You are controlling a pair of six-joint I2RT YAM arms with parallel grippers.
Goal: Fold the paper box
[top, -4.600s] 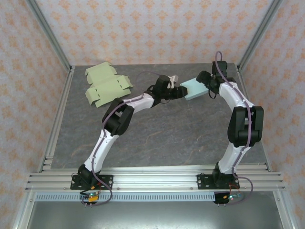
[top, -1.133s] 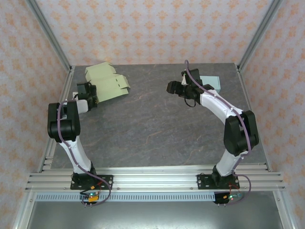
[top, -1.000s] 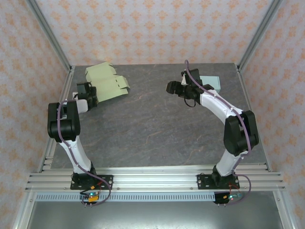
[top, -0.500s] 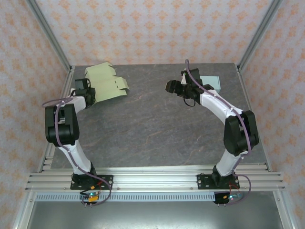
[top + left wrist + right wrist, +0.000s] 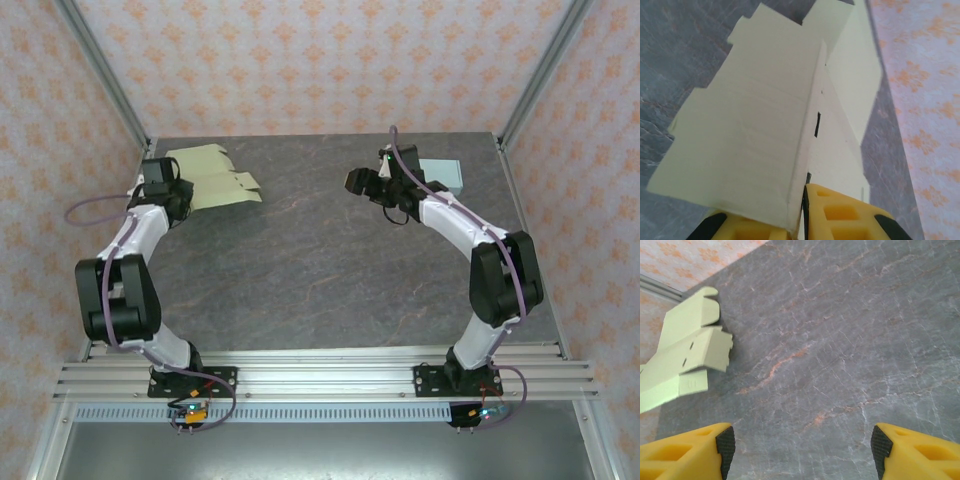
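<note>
The left gripper (image 5: 172, 192) pinches an edge of the unfolded green paper box (image 5: 215, 180), far left of the blue box (image 5: 443, 175). The right gripper (image 5: 352, 181), nearer that box, hangs open and empty. Probably next: pull it rightward for folding.

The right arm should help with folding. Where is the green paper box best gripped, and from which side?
Probably the notched flap edge of the green paper box, toward the table middle, coming low from the right. The sheet is thin, so close over its edge; the left jaws pinch the opposite end, and the open right jaws face this free one.
</note>
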